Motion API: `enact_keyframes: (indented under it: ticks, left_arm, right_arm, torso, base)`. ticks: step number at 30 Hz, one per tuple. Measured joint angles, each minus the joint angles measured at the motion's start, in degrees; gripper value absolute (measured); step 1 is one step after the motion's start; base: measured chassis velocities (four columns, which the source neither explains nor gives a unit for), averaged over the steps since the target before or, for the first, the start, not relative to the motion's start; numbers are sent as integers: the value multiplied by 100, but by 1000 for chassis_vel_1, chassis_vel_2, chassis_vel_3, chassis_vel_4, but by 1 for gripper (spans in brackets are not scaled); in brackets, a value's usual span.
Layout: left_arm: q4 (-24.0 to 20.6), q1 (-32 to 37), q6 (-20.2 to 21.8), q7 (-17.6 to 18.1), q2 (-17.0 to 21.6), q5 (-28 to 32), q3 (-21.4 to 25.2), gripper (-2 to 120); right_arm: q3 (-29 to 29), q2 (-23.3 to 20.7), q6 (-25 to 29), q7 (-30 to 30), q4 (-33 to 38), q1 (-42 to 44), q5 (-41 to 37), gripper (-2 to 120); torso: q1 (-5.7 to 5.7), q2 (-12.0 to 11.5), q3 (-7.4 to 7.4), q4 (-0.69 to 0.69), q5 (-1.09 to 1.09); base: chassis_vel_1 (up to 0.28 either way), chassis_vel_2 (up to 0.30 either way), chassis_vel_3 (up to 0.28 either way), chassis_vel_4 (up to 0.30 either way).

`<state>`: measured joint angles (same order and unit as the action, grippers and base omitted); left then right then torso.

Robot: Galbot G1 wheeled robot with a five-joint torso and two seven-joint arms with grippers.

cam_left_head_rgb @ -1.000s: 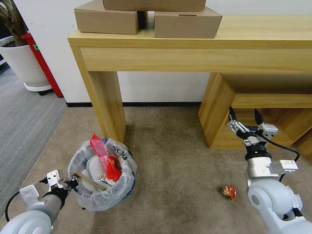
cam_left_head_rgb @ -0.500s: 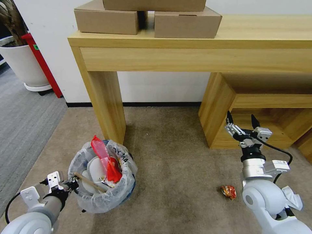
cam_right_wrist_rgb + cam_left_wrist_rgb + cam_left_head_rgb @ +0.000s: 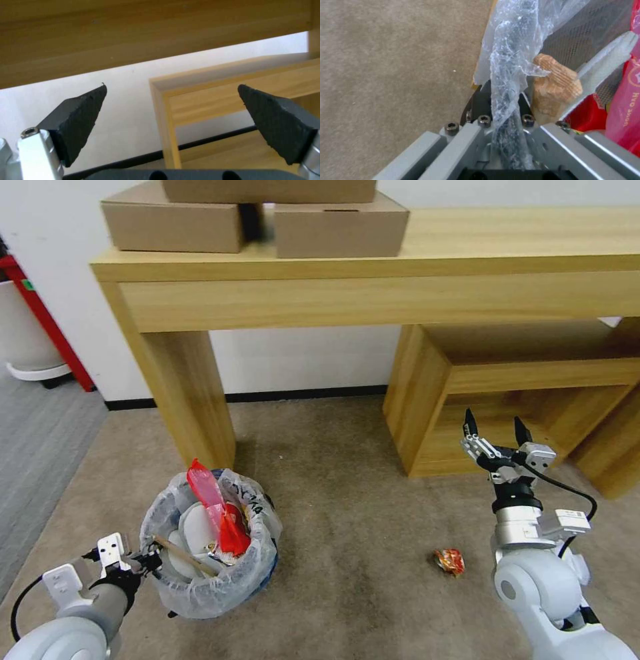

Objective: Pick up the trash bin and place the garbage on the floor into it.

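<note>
The garbage point(image 3: 449, 561) lies at 7 o'clock from the wide-spread right gripper point(image 3: 491, 429); the left gripper point(image 3: 148, 563) pinches the trash bin point(image 3: 208, 543) rim.

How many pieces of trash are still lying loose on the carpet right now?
1: a crumpled red-orange wrapper on the carpet, just left of the right arm. Anything behind the trash bin or the arms would be hidden.
</note>
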<state>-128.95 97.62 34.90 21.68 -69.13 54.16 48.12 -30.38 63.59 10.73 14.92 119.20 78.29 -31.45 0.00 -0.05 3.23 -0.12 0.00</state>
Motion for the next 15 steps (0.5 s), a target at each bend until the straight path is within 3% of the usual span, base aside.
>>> enact_keyframes:
  ticks: [15]
  left_arm:
    - [32, -21, -1, 0, 22, 6, 13, 1]
  right_arm:
    - [45, 61, 73, -13, -131, -28, 61, 100]
  torso:
    - [0, 0, 0, 0, 0]
  base:
    - [-56, -52, -56, -60]
